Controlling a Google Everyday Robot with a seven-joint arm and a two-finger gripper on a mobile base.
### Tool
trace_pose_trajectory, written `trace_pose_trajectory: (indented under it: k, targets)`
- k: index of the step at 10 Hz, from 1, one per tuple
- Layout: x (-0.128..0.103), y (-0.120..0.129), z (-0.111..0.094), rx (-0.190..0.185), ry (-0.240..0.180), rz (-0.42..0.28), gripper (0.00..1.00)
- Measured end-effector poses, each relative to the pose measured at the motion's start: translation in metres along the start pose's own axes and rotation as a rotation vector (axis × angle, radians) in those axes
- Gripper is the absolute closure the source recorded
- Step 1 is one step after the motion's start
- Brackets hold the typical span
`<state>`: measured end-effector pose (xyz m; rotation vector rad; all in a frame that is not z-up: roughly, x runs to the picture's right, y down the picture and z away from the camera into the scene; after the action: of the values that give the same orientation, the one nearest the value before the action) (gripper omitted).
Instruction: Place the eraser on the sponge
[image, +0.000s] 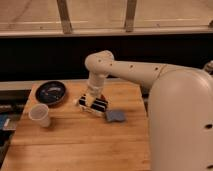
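- Black eraser (100, 105) is not on the sponge (115, 116); it is just beside it, at the sponge's ten o'clock, well above the desk (75, 145).
- Claw (91, 99) is closed on the eraser, carrying it.

Tabletop (75, 145): pale wood, smooth, slight sheen.
Pincer (93, 98): pale smooth plastic, holding the eraser well above mid-tabletop.
Eraser (101, 106): matt black, pale stripes.
Sponge (115, 116): blue-grey, soft, matt.
Plate (50, 93): dark, glossy.
Cup (40, 115): white, matt.
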<state>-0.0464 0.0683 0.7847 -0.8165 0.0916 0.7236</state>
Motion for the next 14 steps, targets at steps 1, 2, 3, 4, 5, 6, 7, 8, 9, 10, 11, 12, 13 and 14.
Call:
trace_pose_trajectory:
  k: [1, 2, 3, 4, 5, 6, 7, 8, 9, 10, 11, 12, 13, 14]
  targets:
    - [0.013, -0.011, -0.003, 0.008, -0.006, 0.040, 1.00]
    - [0.035, -0.028, -0.006, 0.020, -0.010, 0.098, 1.00]
    - [0.059, -0.047, -0.008, 0.030, -0.016, 0.167, 1.00]
    - [0.076, -0.061, -0.006, 0.036, -0.021, 0.222, 1.00]
    - [0.093, -0.075, 0.004, 0.043, -0.019, 0.279, 1.00]
    - [0.103, -0.083, 0.019, 0.048, -0.021, 0.322, 1.00]
    - [0.109, -0.090, 0.034, 0.050, -0.026, 0.361, 1.00]
    - [0.110, -0.094, 0.045, 0.050, -0.034, 0.384, 1.00]
    - [0.107, -0.098, 0.060, 0.048, -0.039, 0.405, 1.00]
    - [0.102, -0.098, 0.068, 0.047, -0.041, 0.410, 1.00]
    - [0.096, -0.098, 0.071, 0.047, -0.049, 0.412, 1.00]
    - [0.094, -0.100, 0.071, 0.050, -0.058, 0.417, 0.99]
    - [0.094, -0.103, 0.072, 0.052, -0.063, 0.421, 0.91]
    - [0.092, -0.103, 0.073, 0.051, -0.064, 0.420, 0.83]
